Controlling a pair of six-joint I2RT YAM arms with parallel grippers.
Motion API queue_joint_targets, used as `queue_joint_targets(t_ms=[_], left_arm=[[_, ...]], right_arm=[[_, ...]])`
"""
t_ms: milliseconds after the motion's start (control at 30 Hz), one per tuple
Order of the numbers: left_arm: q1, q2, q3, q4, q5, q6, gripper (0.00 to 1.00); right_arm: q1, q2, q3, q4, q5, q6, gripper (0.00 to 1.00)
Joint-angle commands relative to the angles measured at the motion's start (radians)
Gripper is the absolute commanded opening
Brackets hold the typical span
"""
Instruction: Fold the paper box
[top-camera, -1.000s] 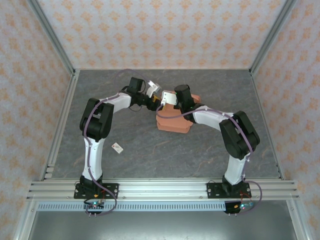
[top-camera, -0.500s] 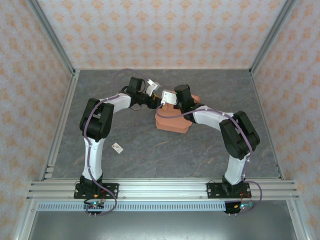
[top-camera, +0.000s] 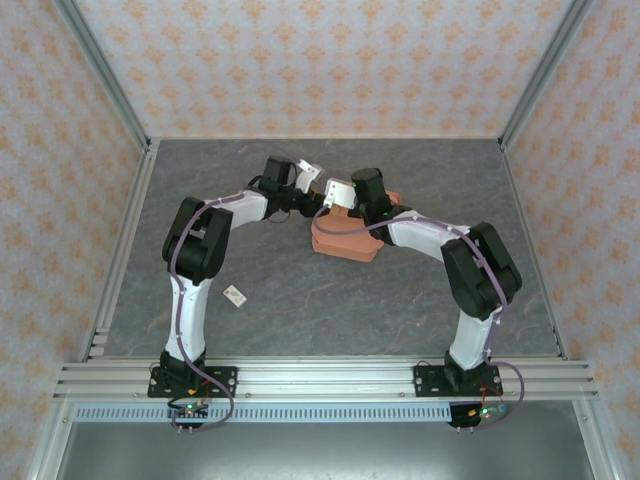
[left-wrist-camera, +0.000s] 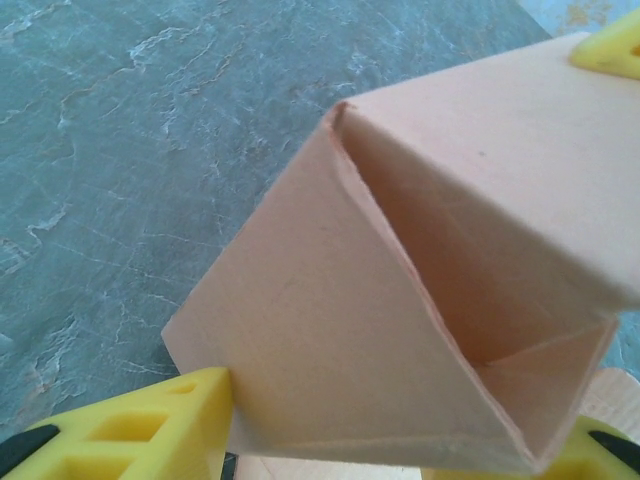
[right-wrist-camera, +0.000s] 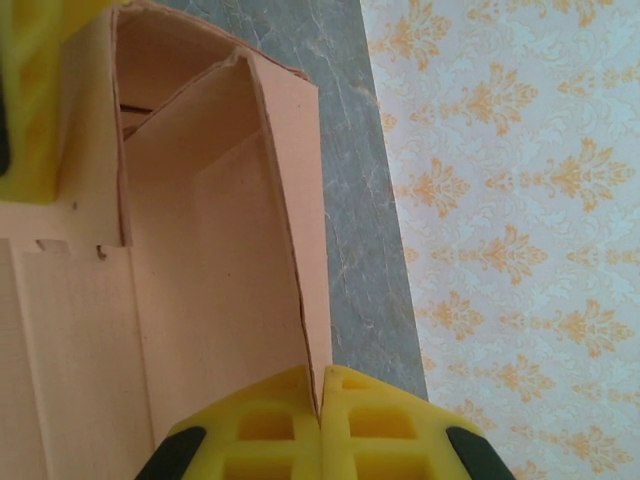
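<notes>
The paper box (top-camera: 345, 238), salmon-orange and half folded, lies mid-table with one end raised between both arms. My left gripper (top-camera: 314, 187) reaches it from the left. In the left wrist view a folded corner of the box (left-wrist-camera: 400, 300) sits between the yellow fingers (left-wrist-camera: 130, 430), which touch it on both sides; left gripper (left-wrist-camera: 380, 455). My right gripper (top-camera: 343, 195) comes from the right, and its pads (right-wrist-camera: 250, 425) are shut on the thin edge of an upright box wall (right-wrist-camera: 290, 200); right gripper (right-wrist-camera: 320, 400).
A small white tag (top-camera: 235, 294) lies on the grey table (top-camera: 300, 310) near the left arm's base. Metal rails (top-camera: 320, 378) run along the near edge, and patterned walls close in the other three sides.
The left arm has pushed a little to the right, into the box, and its jaws have narrowed onto the folded corner. The right arm has held its grip.
</notes>
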Motion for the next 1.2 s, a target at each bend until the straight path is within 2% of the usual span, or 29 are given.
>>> queue_joint_targets(t_ms=[0, 233, 333, 633, 767, 900, 1167], left_arm=[[0.001, -0.029, -0.017, 0.087, -0.114, -0.055, 0.50], [0.000, -0.040, -0.035, 0.126, -0.104, -0.065, 0.50], [0.000, -0.054, -0.046, 0.128, -0.072, -0.043, 0.55], [0.005, -0.074, 0.003, -0.123, 0.019, 0.135, 0.62], [0.010, -0.063, 0.042, -0.223, 0.046, 0.194, 0.62], [0.033, -0.061, 0.041, -0.240, 0.082, 0.201, 0.63], [0.060, -0.062, 0.038, -0.272, 0.071, 0.226, 0.63]], right_arm=[[0.010, -0.059, 0.003, -0.026, -0.095, 0.025, 0.00], [0.008, -0.060, 0.021, -0.080, -0.103, 0.020, 0.00], [0.004, -0.053, 0.033, -0.089, -0.091, 0.020, 0.00], [0.000, 0.037, 0.091, -0.020, 0.047, -0.014, 0.00], [0.001, 0.058, 0.091, 0.004, 0.023, -0.044, 0.00], [-0.001, 0.067, 0.070, 0.036, -0.013, -0.096, 0.00], [0.000, 0.078, -0.001, 0.149, -0.061, -0.163, 0.00]])
